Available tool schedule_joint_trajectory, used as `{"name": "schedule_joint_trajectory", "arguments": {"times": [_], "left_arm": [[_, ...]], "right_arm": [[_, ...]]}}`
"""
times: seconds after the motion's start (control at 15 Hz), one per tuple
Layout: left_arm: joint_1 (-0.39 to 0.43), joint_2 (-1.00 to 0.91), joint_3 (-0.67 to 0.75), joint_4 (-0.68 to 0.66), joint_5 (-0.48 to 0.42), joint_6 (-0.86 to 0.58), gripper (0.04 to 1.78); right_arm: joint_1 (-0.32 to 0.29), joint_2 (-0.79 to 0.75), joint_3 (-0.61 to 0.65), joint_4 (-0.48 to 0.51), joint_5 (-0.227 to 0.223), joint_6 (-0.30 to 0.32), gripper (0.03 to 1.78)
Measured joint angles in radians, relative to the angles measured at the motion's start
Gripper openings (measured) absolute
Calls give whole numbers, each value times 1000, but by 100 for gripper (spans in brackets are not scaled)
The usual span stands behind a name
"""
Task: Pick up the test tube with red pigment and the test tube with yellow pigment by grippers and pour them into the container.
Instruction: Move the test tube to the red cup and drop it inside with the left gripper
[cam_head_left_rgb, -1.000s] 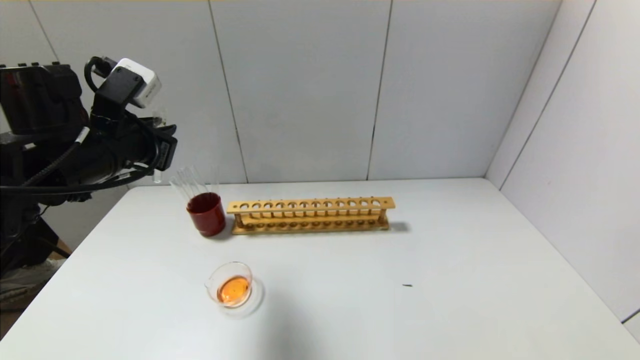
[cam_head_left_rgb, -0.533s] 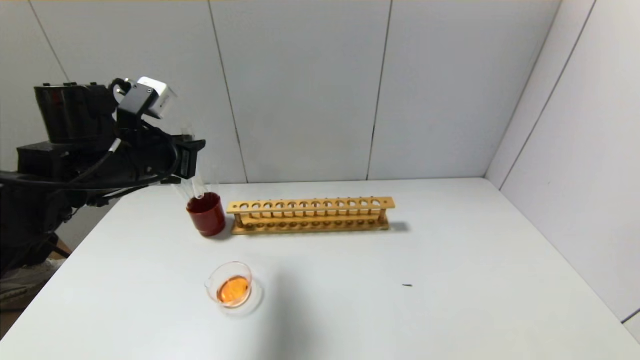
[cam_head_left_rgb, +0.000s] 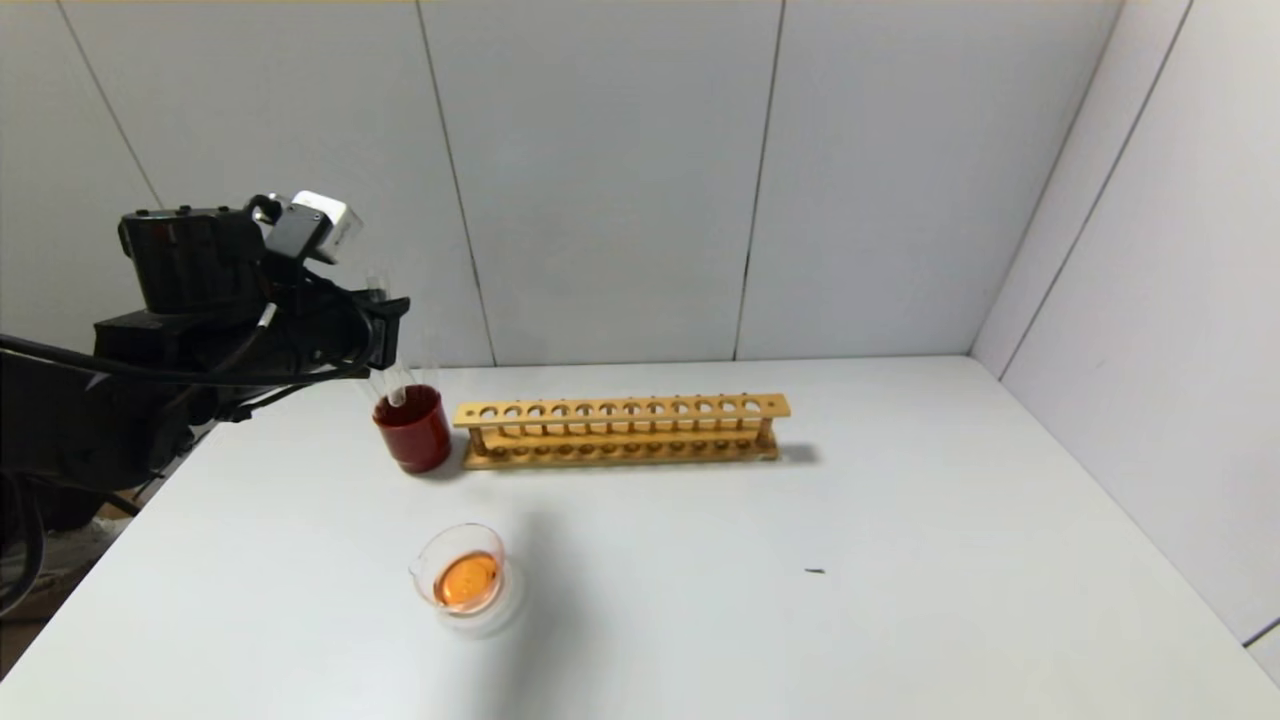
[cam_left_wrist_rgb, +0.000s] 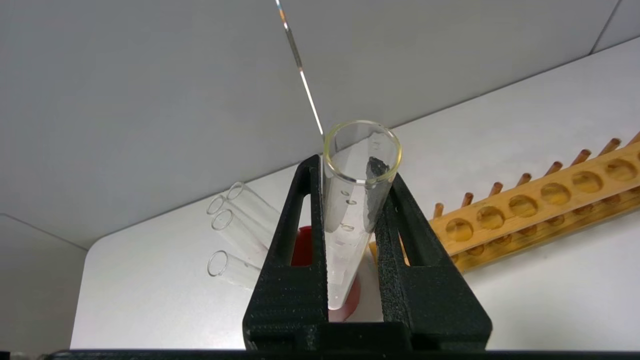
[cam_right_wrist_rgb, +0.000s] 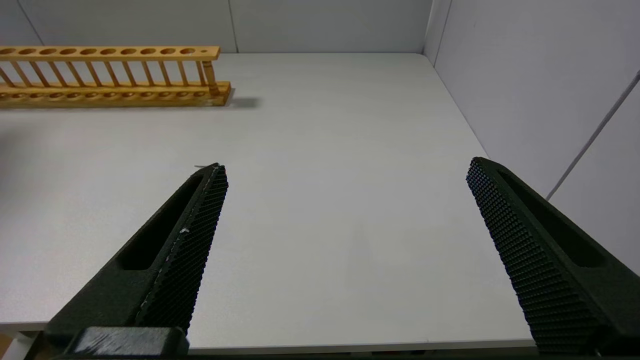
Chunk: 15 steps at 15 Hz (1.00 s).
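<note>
My left gripper is shut on a clear test tube and holds it nearly upright, open end up. The tube holds only droplets, no coloured liquid. Its rounded end is at the mouth of the dark red cup, which also shows in the left wrist view. No tube with red or yellow liquid is in view. The container, a low glass dish, stands near the table's front left with orange liquid in it. My right gripper is open and empty above the table's right front, out of the head view.
Four colourless empty tubes lean in the red cup. An empty wooden tube rack stands just right of the cup. It also shows in the left wrist view and the right wrist view. Grey walls close the back and right.
My left arm has moved right and down with the tube. The tube's lower end has come from left of the red cup to its mouth. The dish has not moved.
</note>
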Motion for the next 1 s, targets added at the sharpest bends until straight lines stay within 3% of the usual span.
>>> {"name": "schedule_joint_trajectory", "arguments": {"times": [0.27,0.6,0.73,1.0], "left_arm": [[16,46,2,-4,-2,-3,33],[53,153,4,-156,-35,-3,33],[77,191,13,-181,-83,-5,33],[95,257,19,-224,-95,-7,33]], "right_arm": [[0,0,0,0,0,0,175],[0,0,0,0,0,0,175],[0,0,0,0,0,0,175],[0,0,0,0,0,0,175]]}}
